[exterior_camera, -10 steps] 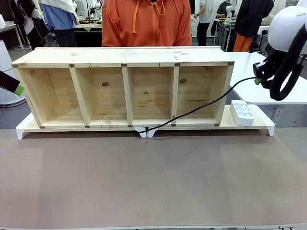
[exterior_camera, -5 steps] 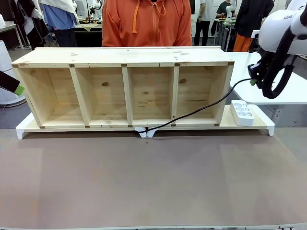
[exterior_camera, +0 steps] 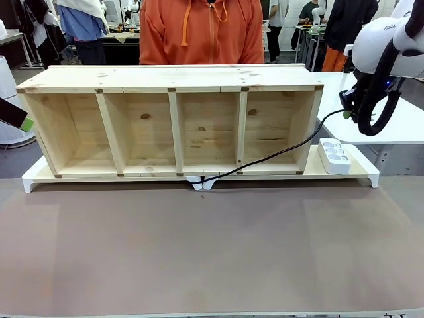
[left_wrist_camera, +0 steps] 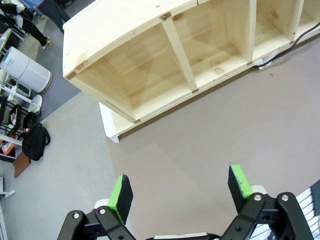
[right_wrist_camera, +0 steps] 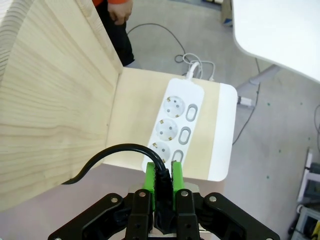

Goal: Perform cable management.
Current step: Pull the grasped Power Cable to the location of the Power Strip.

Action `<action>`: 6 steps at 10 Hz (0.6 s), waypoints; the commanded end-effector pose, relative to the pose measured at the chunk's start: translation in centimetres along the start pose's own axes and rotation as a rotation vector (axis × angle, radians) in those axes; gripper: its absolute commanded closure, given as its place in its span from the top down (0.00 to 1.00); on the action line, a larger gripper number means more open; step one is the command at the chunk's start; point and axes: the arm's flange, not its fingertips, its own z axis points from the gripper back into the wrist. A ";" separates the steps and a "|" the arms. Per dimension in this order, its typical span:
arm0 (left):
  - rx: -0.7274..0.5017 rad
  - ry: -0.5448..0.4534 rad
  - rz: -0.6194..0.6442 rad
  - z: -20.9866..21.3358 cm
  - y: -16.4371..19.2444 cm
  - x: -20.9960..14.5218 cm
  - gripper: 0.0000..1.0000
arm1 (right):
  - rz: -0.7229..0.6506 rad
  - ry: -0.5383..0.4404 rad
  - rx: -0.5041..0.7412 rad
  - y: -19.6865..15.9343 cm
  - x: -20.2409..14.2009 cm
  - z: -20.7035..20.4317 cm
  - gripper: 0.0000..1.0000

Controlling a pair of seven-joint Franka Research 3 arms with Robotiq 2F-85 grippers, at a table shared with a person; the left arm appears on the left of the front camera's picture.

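Observation:
The cable (exterior_camera: 278, 151) is a thin black cord running from the white feet (exterior_camera: 203, 183) at the middle of the base board's front edge, up across the rightmost compartment, to my right gripper (exterior_camera: 346, 112). That gripper hangs in the air beside the shelf's right end and is shut on the cable's plug end. In the right wrist view the green pads (right_wrist_camera: 149, 177) pinch the black plug (right_wrist_camera: 161, 182), and the cord (right_wrist_camera: 117, 150) loops off to the left. The white power strip (right_wrist_camera: 175, 127) lies just below. My left gripper (left_wrist_camera: 180, 187) is open over the brown mat at the far left, holding nothing.
A long wooden shelf (exterior_camera: 175, 119) with several open compartments stands on a white base board (exterior_camera: 361, 173). The power strip (exterior_camera: 334, 156) lies on that board's right end. A person in an orange hoodie (exterior_camera: 202, 30) stands behind the shelf. The brown mat (exterior_camera: 212, 252) lies in front.
My right arm has shifted left and slightly down with the cable end, closer to the shelf's right end. The left arm has not moved.

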 end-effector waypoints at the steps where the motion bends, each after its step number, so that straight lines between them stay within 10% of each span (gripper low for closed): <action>1: 0.002 -0.003 0.004 -0.1 0.0 0.1 1.00 | -0.001 0.001 0.000 -0.1 -0.1 -0.1 0.16; 6: 0.002 -0.003 0.004 -0.1 0.0 0.1 1.00 | -0.001 0.001 0.000 -0.1 -0.1 -0.1 0.16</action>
